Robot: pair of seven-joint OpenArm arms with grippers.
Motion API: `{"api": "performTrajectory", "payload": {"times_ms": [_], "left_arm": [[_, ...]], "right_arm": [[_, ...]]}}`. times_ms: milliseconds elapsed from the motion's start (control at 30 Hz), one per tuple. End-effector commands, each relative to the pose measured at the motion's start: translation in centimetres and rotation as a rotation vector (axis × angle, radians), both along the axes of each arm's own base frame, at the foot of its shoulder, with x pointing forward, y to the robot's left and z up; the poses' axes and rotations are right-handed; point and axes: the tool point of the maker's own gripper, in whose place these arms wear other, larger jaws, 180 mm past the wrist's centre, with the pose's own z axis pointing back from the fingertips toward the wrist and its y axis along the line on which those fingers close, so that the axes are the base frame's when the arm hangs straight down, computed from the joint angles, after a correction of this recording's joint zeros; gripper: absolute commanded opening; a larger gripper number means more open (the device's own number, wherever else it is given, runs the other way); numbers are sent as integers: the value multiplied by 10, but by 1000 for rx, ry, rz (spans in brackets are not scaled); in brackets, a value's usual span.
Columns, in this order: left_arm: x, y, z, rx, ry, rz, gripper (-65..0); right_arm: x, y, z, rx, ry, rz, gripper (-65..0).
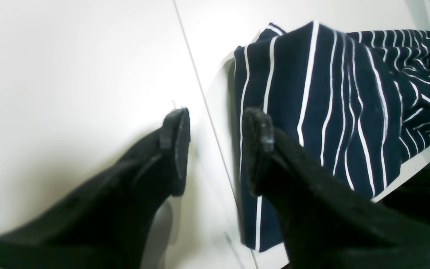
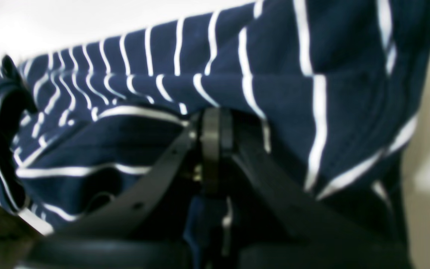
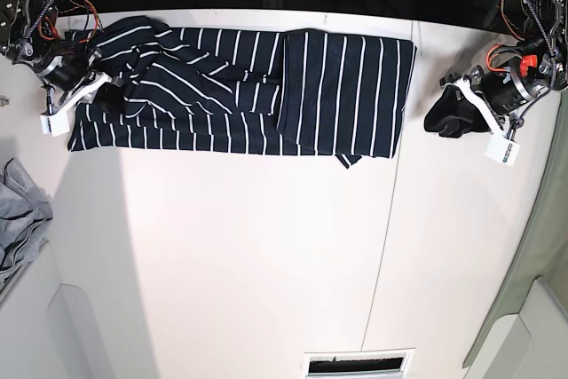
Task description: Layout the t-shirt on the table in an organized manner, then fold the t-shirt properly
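We see the t-shirt (image 3: pixel 240 86) stretched along the far edge of the counter (image 3: pixel 222 255), long axis running side to side. Our right fingers (image 2: pixel 215 123) are pinched shut on its bunched end. Our left fingers (image 1: pixel 218 149) hang open just beside the other end, nearer that hem.

Bright, even overhead light washes the white bench (image 1: pixel 69 74) to glare left of the left jaws; a soft grey shadow pools beneath them; the right wrist view is blurred throughout, its jaws dark and out of focus, the t-shirt (image 2: pixel 282 93) stripes smeared; wide-lens bending curves both wrist views' edges.
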Motion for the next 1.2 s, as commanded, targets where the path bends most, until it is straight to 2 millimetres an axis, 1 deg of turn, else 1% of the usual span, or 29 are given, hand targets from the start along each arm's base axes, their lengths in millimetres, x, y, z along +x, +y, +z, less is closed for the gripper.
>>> {"api": "performTrajectory", "payload": {"times_ms": [0,100,233,300,367,433,467,567,633,700,733,800,833,867,933,967,1000,1167], "left_arm": [[9,1,15,-8,-57,-10,-388],[9,1,15,-7,-56,-10,-388],[8,2,13,3,-47,-15,-388],[7,3,12,15,-44,-17,-388],[7,3,12,14,-44,-17,-388],[7,3,12,14,-43,-17,-388],[7,3,12,14,-43,-17,-388],[7,3,12,14,-44,-17,-388],[7,3,12,14,-44,-17,-388],[7,3,12,13,-44,-17,-388],[7,3,12,10,-45,-16,-388],[8,1,14,-7,-50,-12,-388],[8,1,15,-11,-51,-11,-388],[8,1,15,-11,-51,-11,-388],[8,1,15,-11,-51,-11,-388],[8,1,15,-11,-51,-11,-388],[8,1,15,-11,-51,-11,-388],[8,1,15,-12,-52,-11,-388]], "right_arm": [[-5,-8,-4,-27,39,2,-650],[5,-3,10,23,-12,-16,-650],[19,0,33,5,-77,13,-650],[26,1,50,-9,-114,30,-650],[34,-1,71,-5,-167,30,-650],[40,-10,92,-21,-218,19,-650],[41,-18,100,-46,-235,8,-650],[39,-52,113,-108,-254,-62,-650],[34,-78,112,-165,-236,-108,-650],[29,-98,113,-195,-223,-144,-650],[27,-104,112,-200,-212,-157,-583],[24,-112,107,-202,-187,-159,-326],[23,-115,104,-198,-176,-164,-233],[21,-119,100,-194,-164,-169,-196],[16,-124,88,-176,-131,-180,-201],[14,-123,82,-153,-116,-185,-201],[12,-119,74,-129,-97,-185,-201],[1,-89,38,-57,-10,-129,-201]]}}
